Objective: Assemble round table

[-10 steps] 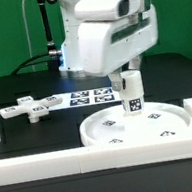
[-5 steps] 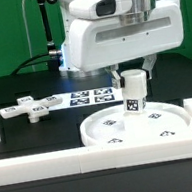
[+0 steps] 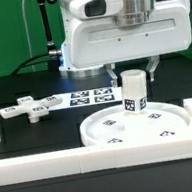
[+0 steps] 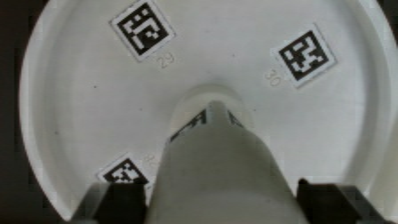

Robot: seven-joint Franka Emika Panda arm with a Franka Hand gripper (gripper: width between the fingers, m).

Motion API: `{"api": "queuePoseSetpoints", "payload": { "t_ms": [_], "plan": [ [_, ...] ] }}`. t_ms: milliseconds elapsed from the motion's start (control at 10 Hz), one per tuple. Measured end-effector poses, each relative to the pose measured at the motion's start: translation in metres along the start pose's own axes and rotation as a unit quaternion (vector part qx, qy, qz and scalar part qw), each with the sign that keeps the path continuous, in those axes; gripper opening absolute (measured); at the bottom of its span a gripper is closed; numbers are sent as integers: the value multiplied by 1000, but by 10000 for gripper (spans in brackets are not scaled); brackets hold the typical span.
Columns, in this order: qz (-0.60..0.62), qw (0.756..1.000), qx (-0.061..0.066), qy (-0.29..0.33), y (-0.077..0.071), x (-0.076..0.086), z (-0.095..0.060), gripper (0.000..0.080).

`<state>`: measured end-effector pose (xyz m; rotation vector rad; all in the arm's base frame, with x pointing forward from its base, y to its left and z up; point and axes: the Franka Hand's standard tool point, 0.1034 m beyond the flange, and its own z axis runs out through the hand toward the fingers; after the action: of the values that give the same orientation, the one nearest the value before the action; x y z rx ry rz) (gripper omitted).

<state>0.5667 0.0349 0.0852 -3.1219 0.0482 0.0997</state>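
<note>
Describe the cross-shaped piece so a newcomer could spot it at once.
Start at the big round disc near the front rail, then look past the marker board toward the exterior view's left. The cross lies flat on the dark table, alone; it is the only part with four arms.

Leg [image 3: 134, 95] upright on disc [image 3: 111, 134], cross base [image 3: 30, 107] apart

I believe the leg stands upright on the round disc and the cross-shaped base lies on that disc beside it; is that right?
No: the cross-shaped base lies on the black table, apart from the round disc, as the exterior view shows.
</note>
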Motion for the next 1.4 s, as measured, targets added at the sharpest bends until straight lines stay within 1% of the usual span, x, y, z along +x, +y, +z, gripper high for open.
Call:
{"api": "queuePoseSetpoints", "payload": {
  "t_ms": [100, 300, 400, 600, 700, 900, 1100, 1300, 1400],
  "plan": [
    [76, 997, 13, 6, 1, 1, 0, 409],
    [207, 978, 33, 16, 1, 0, 1, 409],
    [273, 961, 43, 14, 1, -1, 1, 409],
    [380, 924, 53, 6, 1, -1, 1, 409],
    [443, 894, 61, -1, 1, -1, 1, 409],
    [516, 854, 65, -8, 0, -1, 2, 409],
    [617, 783, 76, -23, -4, -1, 3, 409],
    [680, 728, 80, -34, -8, 1, 3, 409],
    [684, 724, 76, -43, -10, 1, 3, 409]
  ]
}}
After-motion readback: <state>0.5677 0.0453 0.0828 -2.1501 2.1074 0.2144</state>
